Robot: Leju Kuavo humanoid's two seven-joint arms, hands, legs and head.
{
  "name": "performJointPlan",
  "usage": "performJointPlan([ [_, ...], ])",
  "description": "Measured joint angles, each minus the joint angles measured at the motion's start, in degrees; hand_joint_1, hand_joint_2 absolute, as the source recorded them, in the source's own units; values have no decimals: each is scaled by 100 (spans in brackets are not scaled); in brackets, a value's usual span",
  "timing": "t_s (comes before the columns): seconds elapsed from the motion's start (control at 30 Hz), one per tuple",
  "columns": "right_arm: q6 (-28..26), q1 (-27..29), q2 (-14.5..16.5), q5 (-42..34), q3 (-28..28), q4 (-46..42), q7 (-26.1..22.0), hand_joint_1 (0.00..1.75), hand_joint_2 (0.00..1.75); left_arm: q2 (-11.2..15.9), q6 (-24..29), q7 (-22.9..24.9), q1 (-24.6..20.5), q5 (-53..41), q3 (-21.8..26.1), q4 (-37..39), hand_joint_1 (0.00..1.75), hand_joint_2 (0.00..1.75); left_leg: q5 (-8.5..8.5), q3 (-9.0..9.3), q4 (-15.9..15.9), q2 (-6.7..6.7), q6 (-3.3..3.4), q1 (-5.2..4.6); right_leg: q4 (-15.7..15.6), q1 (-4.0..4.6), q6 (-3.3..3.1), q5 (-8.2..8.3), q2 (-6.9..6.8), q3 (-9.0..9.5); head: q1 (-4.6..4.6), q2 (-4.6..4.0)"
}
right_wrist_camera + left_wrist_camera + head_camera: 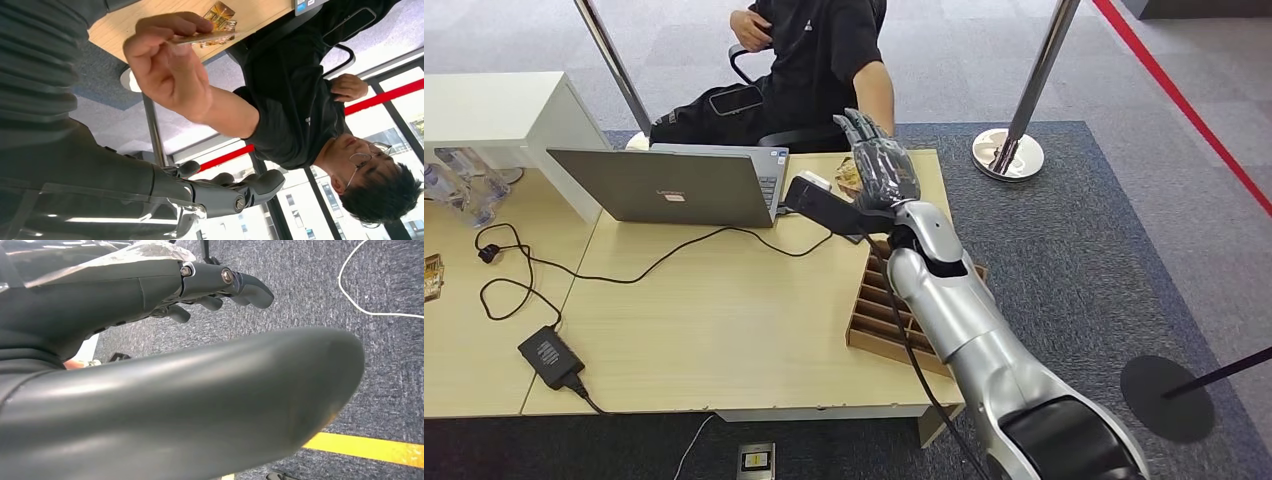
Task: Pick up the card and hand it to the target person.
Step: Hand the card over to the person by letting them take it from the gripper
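Right hand [879,170] raised over far desk edge, fingers apart, holding nothing. Card [202,38] now pinched in person's hand [167,65], just beside robot palm (second card [220,12] lies flat on desk [724,320] behind it). Laptop [674,185] at nine o'clock from hand, cardboard tray [879,320] at six. Left hand [165,295] hangs above carpet, fingers loosely extended, empty.

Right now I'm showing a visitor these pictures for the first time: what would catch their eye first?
The silver right arm stretches over the wooden table, its right hand raised toward a seated person. In the right wrist view, the person's hand pinches the card. An open laptop sits nearby.
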Motion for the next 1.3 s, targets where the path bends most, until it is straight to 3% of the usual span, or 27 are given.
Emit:
performJointPlan([
  [0.27,-518,127,-245,-323,-97,19,-41,0,0,-3,9,12,10,121,9,10,0,0,0,0,1,0,0,0,-3,0,0,0,0,-1,0,1],
  [0.47,-1338,677,-735,-726,-542,5,-14,0,0,-48,37,27,24,218,51,28,0,0,-1,0,4,-3,1,-2,-8,-2,1,1,0,2,0,1],
  [0.57,-1579,1103,-996,-509,-1026,-201,107,0,0,-71,50,14,32,252,70,30,0,0,-3,-1,5,-6,3,-2,-10,-3,1,0,0,1,1,1],
  [0.63,-1604,1479,-1107,-105,-1631,-519,57,0,0,-86,59,-7,41,267,90,31,0,0,-4,-2,5,-8,4,-2,-11,-3,2,0,-1,1,0,0],
  [0.77,-1615,2186,-1145,214,-3348,-1191,-457,0,0,-115,83,-38,49,267,149,31,0,0,-6,-9,4,-10,5,-2,-12,-4,2,-1,-1,-3,0,1],
  [0.93,-1621,2782,-1036,-311,-5619,-1834,-1361,0,0,-150,105,-40,48,233,185,31,0,0,-7,-9,4,-10,6,-2,-14,-4,2,-1,-1,-5,0,1],
  [1.03,-1623,3048,-1007,-543,-6786,-1962,-1510,0,0,-170,119,-44,47,222,198,31,0,0,-7,-8,3,-5,5,-2,-14,-4,3,-1,-1,-5,1,1],
  [1.17,-1626,3299,-989,-618,-7870,-1982,-1534,0,0,-184,122,-59,31,214,204,31,0,0,-8,-6,3,-1,4,-3,-13,-4,2,-1,0,-4,1,1],
  [1.3,-1626,3405,-993,-595,-8551,-1908,-1325,0,0,-191,127,-60,18,193,205,31,0,0,-8,1,3,0,4,-2,-13,-3,2,-1,0,-2,0,1],
])
